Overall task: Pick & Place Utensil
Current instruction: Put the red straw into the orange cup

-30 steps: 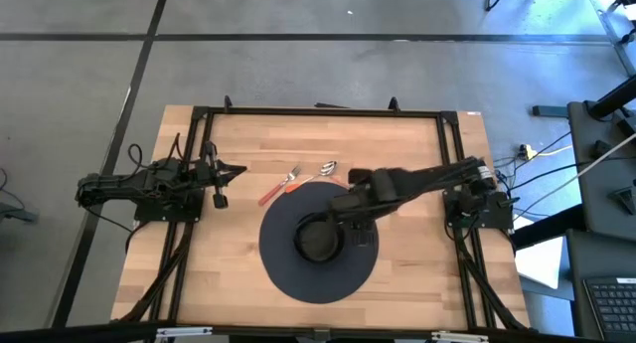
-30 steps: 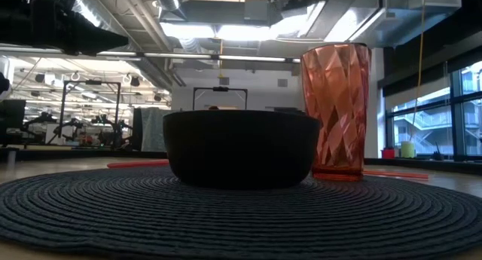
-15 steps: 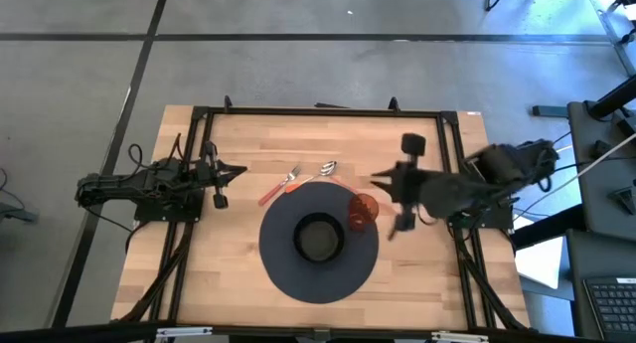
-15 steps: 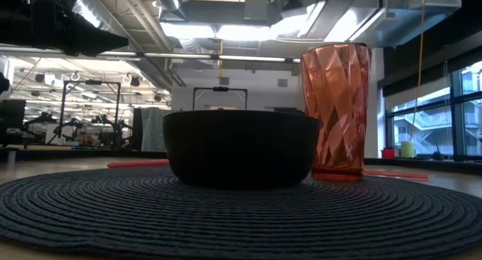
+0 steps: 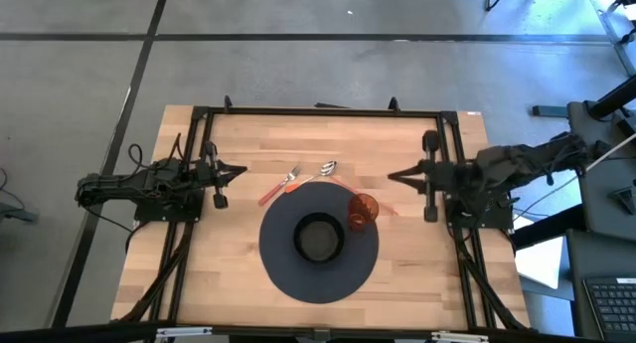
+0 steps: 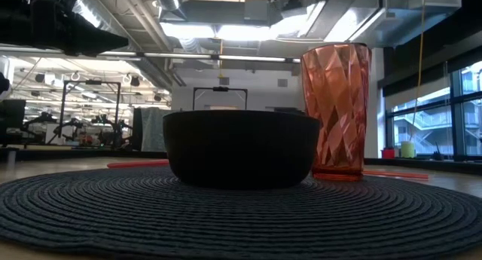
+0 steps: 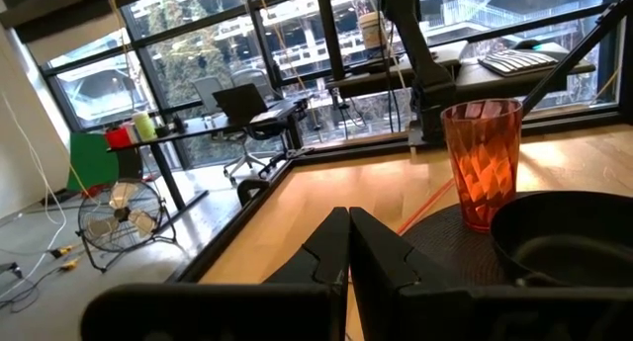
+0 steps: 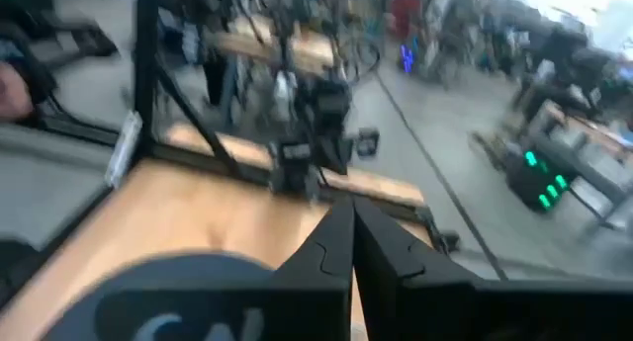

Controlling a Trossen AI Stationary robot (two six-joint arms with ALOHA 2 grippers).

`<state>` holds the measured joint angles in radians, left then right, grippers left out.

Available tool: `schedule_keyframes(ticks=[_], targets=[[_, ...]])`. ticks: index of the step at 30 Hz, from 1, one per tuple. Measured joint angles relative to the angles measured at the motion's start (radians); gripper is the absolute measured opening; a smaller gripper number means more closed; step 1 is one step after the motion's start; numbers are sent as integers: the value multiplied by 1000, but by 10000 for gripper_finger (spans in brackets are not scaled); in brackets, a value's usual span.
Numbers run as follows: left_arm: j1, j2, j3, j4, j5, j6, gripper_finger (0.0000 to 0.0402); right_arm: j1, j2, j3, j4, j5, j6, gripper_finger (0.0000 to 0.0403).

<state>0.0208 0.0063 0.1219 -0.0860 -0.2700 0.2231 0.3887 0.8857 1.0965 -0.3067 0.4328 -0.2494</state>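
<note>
A fork (image 5: 290, 174) and a spoon (image 5: 327, 168) with orange handles lie flat on the wooden table, just beyond the far rim of a round dark placemat (image 5: 288, 273). On the mat stand a black bowl (image 5: 319, 238) and an orange faceted cup (image 5: 363, 208). My left gripper (image 5: 241, 170) is shut and points level toward the table's middle from the left side. My right gripper (image 5: 391, 175) is shut and points level from the right side, right of the cup and above the table. Neither holds anything.
A thin orange stick (image 5: 386, 208) lies on the table behind the cup, partly hidden by it. Black frame rails (image 5: 318, 111) run along the table's far edge and sides. Bare wood (image 5: 229, 273) shows left and right of the mat. The low view shows bowl (image 6: 241, 148) and cup (image 6: 336, 109) close up.
My right gripper has drawn back from over the mat beside the bowl toward the table's right edge, rising and tipping from pointing down to level. The cup, bowl and utensils have stayed where they were.
</note>
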Motion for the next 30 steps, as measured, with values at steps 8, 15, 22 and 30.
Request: schedule_keyframes(ticks=[8, 15, 22, 30], targets=[[0, 0, 0, 0, -1, 7, 4, -25, -153, -357, 245, -67, -29, 4], [0, 0, 0, 0, -3, 18, 4, -24, -193, -617, 461, -24, -42, 9], [0, 0, 0, 0, -29, 25, 4, -39, -196, -776, 660, 85, -73, 7], [0, 0, 0, -1, -33, 24, 4, -98, -205, -783, 623, 143, 28, 3]])
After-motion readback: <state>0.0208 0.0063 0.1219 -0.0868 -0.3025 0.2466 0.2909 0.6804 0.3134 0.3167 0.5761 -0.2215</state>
